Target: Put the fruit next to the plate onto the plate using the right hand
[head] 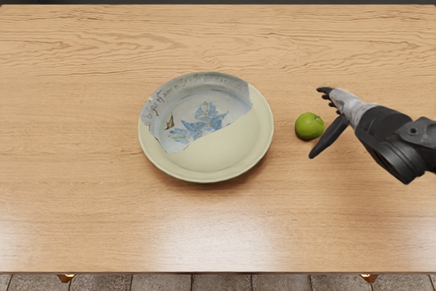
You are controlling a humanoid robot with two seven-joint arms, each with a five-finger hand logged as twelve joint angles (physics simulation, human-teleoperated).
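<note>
Plate [235, 151] at tabletop [82, 202] centre, cream, blue-patterned patch over its 10 o'clock half. Green fruit [309, 126] on bare wood at plate's 3 o'clock, just beside rim, not touching. Right hand [340, 110] at fruit's 3 o'clock, near, fingers spread, gripping nothing; arm enters from right edge.

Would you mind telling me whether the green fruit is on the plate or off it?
Off it. The green fruit lies on the table right of the plate, apart from its rim.
</note>
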